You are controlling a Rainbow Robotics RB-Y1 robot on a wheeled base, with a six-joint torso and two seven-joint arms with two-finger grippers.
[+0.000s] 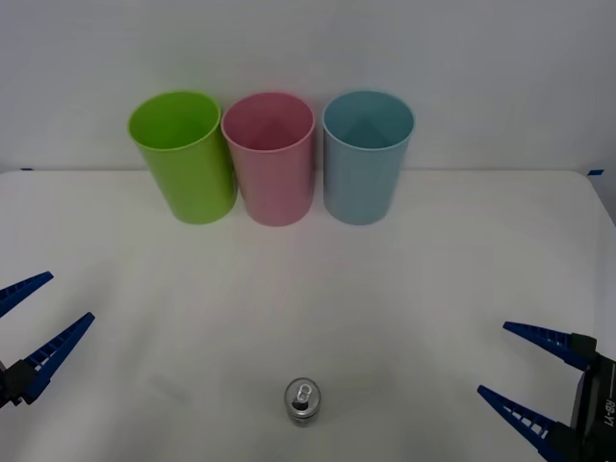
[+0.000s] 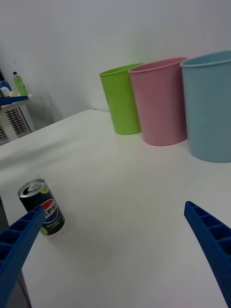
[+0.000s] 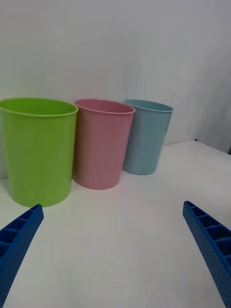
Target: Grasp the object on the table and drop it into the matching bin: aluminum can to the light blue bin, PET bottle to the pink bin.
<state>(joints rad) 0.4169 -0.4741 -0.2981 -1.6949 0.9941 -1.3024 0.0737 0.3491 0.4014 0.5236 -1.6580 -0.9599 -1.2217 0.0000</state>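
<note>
A small aluminum can (image 1: 302,401) with a shiny top and pull tab stands upright near the front middle of the white table (image 1: 308,308). The right wrist view shows its dark Pepsi label (image 2: 42,207). The light blue bin (image 1: 367,156) stands at the back, rightmost of three, with the pink bin (image 1: 269,157) in the middle. My left gripper (image 1: 37,327) hovers open at the front left, and my right gripper (image 1: 525,371) hovers open at the front right. Neither touches the can, which lies between them.
A lime green bin (image 1: 184,154) stands left of the pink one. All three bins line up close to the white back wall. In the right wrist view a shelf with a green bottle (image 2: 19,83) stands beyond the table's side.
</note>
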